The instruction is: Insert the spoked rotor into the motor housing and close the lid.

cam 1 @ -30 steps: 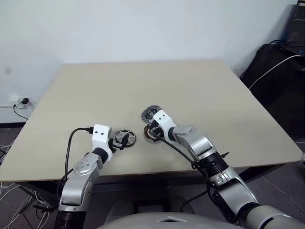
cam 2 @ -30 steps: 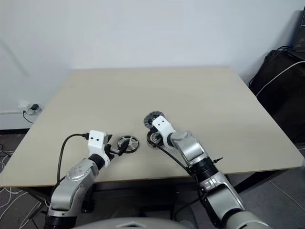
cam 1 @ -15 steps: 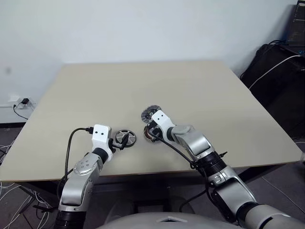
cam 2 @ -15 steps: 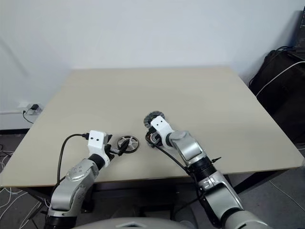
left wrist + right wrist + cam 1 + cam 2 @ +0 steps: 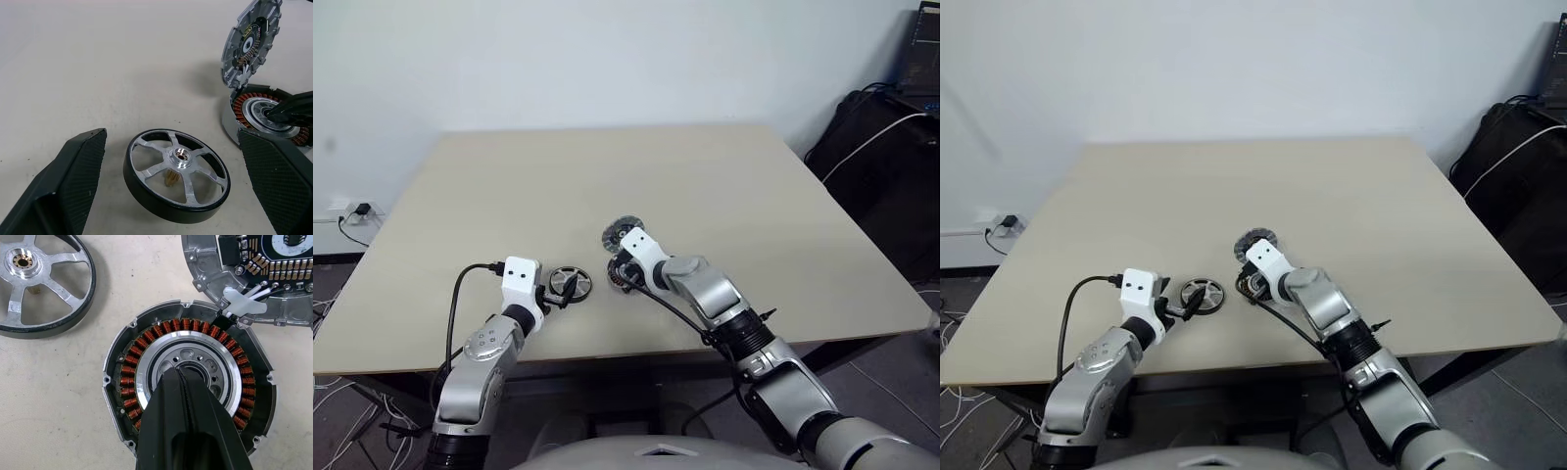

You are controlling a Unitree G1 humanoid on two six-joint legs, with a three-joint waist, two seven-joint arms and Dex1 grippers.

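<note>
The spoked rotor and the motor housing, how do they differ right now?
The spoked rotor is a dark-rimmed wheel with open silver spokes; the motor housing is a ring packed with copper windings. The rotor lies free between the open left gripper's fingers; the shut right gripper points into the housing's centre. The housing's lid stands open beside it; the rotor stands alone. Both are round and rest on the table.

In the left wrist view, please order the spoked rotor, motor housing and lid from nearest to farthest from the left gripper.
1. spoked rotor, lying flat between the left gripper fingers.
2. motor housing, on the table beyond it.
3. lid, tilted up behind the housing.
</note>
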